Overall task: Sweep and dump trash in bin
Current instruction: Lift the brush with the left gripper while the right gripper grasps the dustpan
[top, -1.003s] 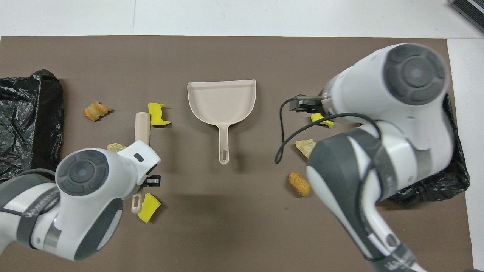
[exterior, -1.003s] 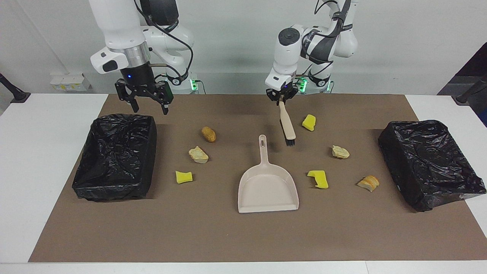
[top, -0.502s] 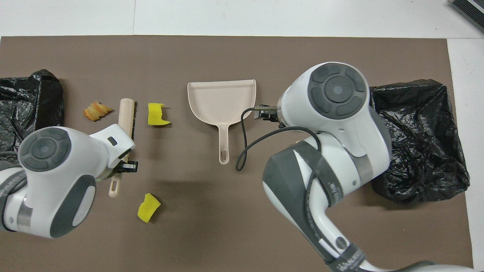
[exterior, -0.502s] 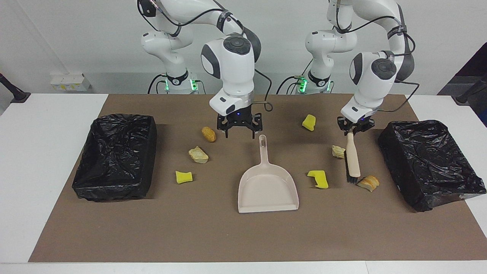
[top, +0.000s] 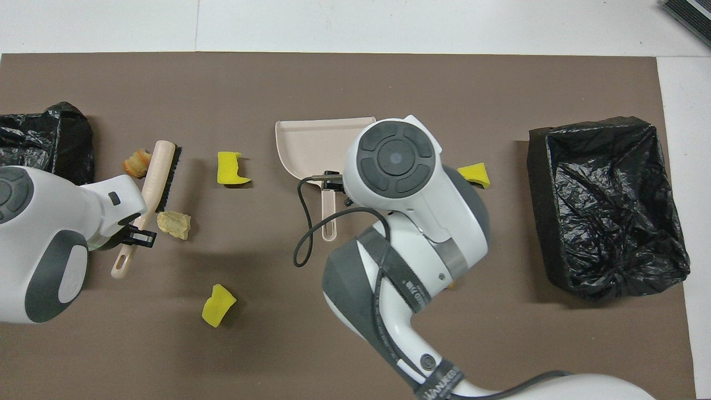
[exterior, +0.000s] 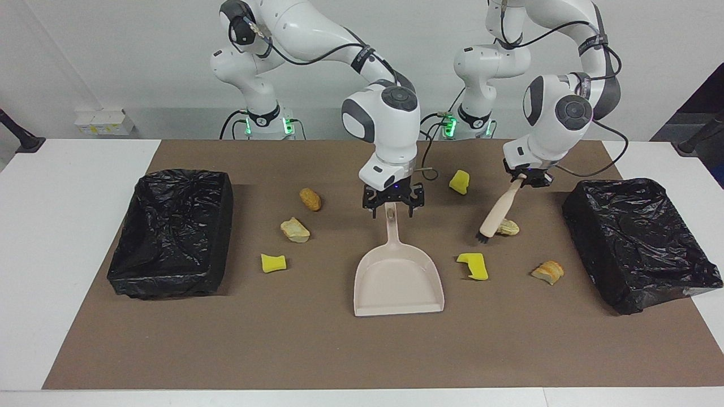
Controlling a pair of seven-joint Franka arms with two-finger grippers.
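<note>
While tilted: L hand (exterior: 523, 180) w/ brush (exterior: 498, 213)

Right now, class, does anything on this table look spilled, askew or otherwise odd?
Only the trash: seven scraps lie scattered on the brown mat, none in the dustpan or either black-lined bin.

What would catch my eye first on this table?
Probably the left hand gripping a beige brush, tilted with its bristles down beside a pale scrap. At the table's middle, the right hand moves open well above the handle of the dustpan, with a black-lined bin at each end.
</note>
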